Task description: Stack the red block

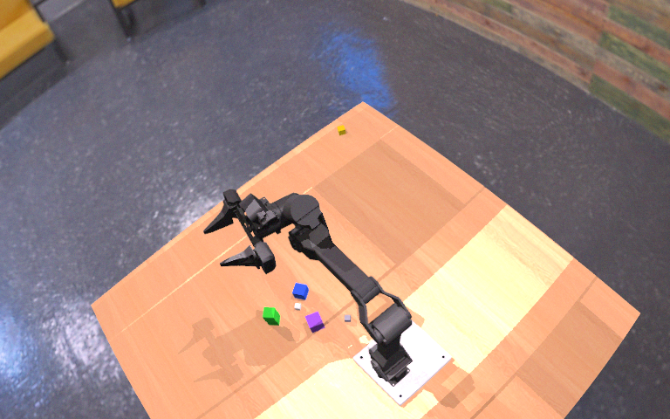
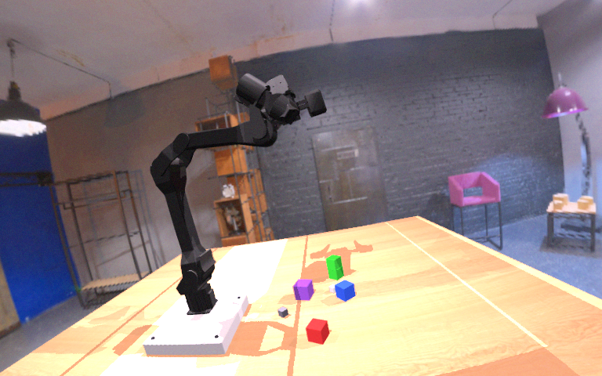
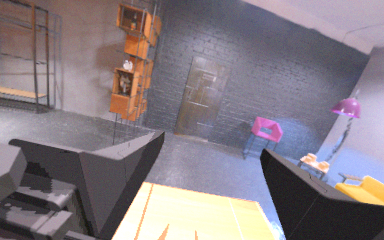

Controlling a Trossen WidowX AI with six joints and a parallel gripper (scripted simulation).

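Blue cube (image 2: 345, 290) and purple cube (image 2: 303, 289) crowd green tower (image 2: 335, 266); red block (image 2: 317, 330) stands apart

Tabletop (image 2: 444, 283) shows smooth pale wood planks with a light sheen. The arm (image 2: 186, 230) looks like matt black plastic, standing on a smooth white base plate (image 2: 164, 345). Red block (image 2: 317, 330) and green tower (image 2: 335, 266): plain, glossy, hard-edged. Floor (image 1: 147, 123) is speckled grey and shiny.

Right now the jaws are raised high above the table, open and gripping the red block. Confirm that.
Not quite. The gripper is raised high and open, but it grips nothing. The exterior view shows the red block lying on the table, in front of the green tower.
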